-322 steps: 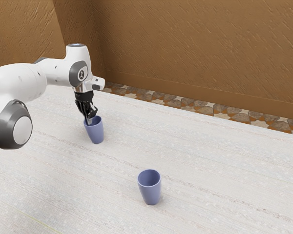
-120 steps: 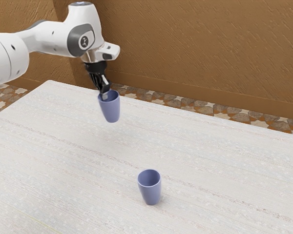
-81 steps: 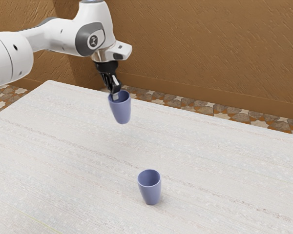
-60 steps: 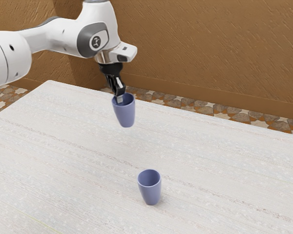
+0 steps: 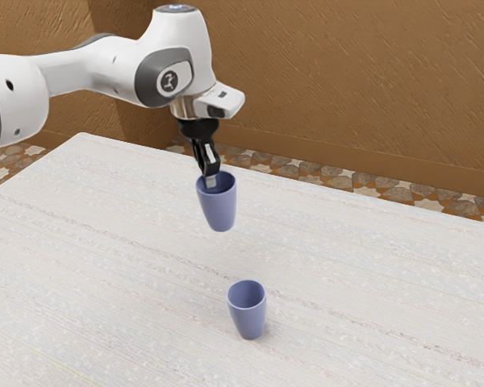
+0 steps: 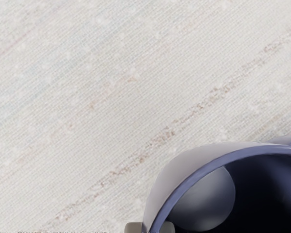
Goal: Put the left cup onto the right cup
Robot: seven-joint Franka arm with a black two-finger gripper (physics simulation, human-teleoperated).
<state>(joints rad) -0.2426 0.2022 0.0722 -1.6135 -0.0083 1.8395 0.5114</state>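
Observation:
My black gripper (image 5: 210,178) is shut on the rim of a blue-grey cup (image 5: 217,203), which hangs upright in the air well above the table. A second, matching cup (image 5: 247,308) stands upright on the table below it and a little toward the exterior view's right. In the wrist view the held cup (image 6: 223,189) looms large just under my hand, its dark inside and rim visible, with bare tabletop (image 6: 87,97) beyond it.
The pale wood-grain table (image 5: 371,266) spreads wide around both cups. A brown wall (image 5: 347,72) and a patterned floor strip (image 5: 371,184) lie behind the far edge. My white arm (image 5: 81,68) reaches in from the exterior view's left.
My gripper lifted the cup off the table and carried it toward the exterior view's right, nearer above the standing cup. The standing cup has stayed put.

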